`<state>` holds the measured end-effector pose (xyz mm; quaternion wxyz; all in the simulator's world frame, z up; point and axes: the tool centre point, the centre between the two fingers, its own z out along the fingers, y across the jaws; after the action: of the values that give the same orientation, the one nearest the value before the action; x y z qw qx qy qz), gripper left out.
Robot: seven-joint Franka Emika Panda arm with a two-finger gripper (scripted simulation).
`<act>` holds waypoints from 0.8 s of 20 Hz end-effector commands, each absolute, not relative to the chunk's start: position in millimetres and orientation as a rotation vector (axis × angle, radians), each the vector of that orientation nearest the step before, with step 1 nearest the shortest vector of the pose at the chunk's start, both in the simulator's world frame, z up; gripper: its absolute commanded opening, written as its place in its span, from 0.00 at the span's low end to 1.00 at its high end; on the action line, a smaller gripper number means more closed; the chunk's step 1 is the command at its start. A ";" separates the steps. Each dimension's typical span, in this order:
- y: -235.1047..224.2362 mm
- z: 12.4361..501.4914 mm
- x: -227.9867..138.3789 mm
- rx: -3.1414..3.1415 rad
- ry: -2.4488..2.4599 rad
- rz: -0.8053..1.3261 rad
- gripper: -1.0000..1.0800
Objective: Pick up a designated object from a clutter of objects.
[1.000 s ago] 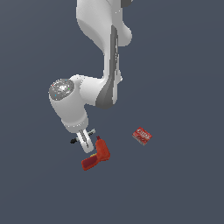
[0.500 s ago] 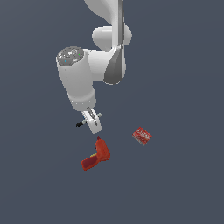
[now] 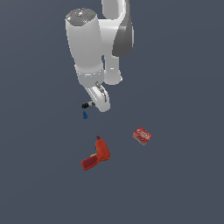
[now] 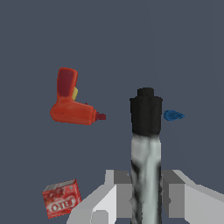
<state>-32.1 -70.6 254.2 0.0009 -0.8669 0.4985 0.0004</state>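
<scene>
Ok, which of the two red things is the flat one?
The small red box, off to the exterior view's right; the red drill is bulkier, with a handle.

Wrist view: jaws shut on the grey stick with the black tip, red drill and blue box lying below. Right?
Not quite: the box is red, as the wrist view shows; the only blue thing is a tiny piece. The jaws are shut on the stick, and the red drill lies below.
</scene>
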 end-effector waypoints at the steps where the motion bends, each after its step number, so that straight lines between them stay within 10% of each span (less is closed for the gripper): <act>1: -62.7 271.8 -44.5 -2.723 1.566 -0.001 0.00; 16: -20.1 363.2 -104.1 -2.725 1.569 -0.003 0.00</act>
<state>-99.5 -23.3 356.5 -0.0010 -0.8667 0.4988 -0.0013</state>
